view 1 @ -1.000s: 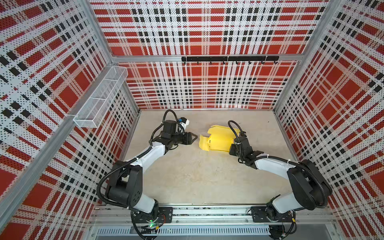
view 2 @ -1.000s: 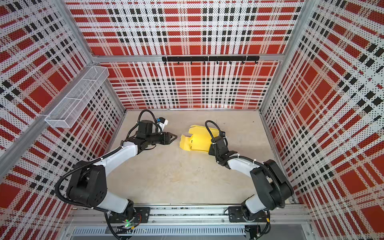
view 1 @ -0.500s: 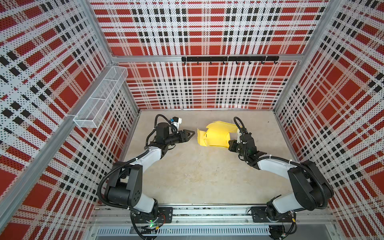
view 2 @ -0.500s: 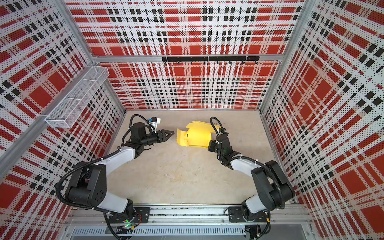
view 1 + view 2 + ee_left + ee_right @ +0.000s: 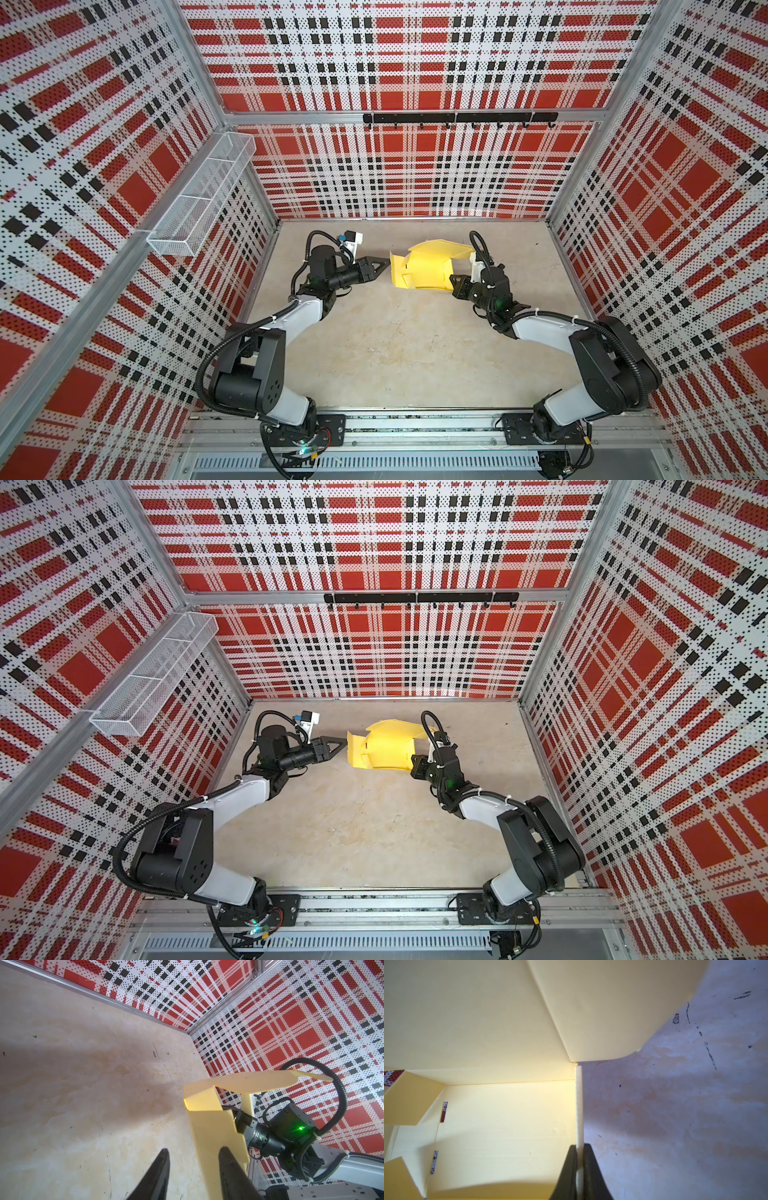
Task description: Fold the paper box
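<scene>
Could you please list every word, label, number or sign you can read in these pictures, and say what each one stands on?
No text can be read anywhere in these pictures.
Camera lens barrel on the right arm: tiny pale marks, too small to read.
Paper box: plain yellow card, no print.
Table and plaid walls: pattern and scuffs only, no lettering.

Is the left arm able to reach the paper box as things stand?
Likely yes: the open left gripper sits right beside the paper box, nothing between, while the right gripper holds it.
</scene>
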### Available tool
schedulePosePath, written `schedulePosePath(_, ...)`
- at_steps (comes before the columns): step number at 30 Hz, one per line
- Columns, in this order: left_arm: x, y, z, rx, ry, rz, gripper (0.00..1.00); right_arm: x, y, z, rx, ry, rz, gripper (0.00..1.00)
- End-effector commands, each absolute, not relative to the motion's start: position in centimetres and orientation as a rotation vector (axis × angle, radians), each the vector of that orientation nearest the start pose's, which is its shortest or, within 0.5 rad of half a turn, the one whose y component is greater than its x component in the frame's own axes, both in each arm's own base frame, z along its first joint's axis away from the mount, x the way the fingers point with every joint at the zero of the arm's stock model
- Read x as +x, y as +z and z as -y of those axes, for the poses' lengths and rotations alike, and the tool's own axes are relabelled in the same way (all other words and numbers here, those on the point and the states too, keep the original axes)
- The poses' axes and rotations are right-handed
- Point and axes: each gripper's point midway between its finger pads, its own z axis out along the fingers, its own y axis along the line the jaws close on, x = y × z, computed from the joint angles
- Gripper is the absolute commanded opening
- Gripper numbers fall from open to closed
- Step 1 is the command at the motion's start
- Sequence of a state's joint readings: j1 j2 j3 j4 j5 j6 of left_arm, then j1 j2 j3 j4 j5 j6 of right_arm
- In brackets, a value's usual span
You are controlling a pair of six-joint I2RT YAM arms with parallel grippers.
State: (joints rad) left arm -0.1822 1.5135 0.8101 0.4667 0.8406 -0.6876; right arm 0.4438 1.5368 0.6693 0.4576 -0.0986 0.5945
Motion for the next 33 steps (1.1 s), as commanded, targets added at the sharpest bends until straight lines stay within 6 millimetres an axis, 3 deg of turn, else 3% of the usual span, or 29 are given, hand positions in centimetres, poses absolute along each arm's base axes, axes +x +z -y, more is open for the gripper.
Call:
schedulePosePath(1, 38.1, 22.9, 20.5, 0.184, -1.388, -1.900, 0.42, 39.6, 14.3, -21.0, 0.070, 0.787, -2.014, 0.10)
schedulePosePath(9, 37.5, 22.7, 21.4, 0.221, -1.405, -1.898, 0.42, 39.7, 13.4, -21.4, 0.069, 0.800, -2.048, 0.10)
schedulePosePath(19, 37.1, 21.1, 22.4, 0.239, -1.396, -1.939, 0.46, 39.7, 14.2, -21.4, 0.060, 0.795, -2.034, 0.10)
schedulePosePath(28, 37.1, 19.4, 23.1, 0.238, -1.357, -2.005, 0.39, 39.7, 14.8, -21.7, 0.063, 0.804, -2.025, 0.10)
schedulePosePath(33, 36.7, 19.4, 23.7, 0.255, -1.369, -2.012, 0.34, 39.6, 15.0, -21.8, 0.057, 0.795, -2.031, 0.10)
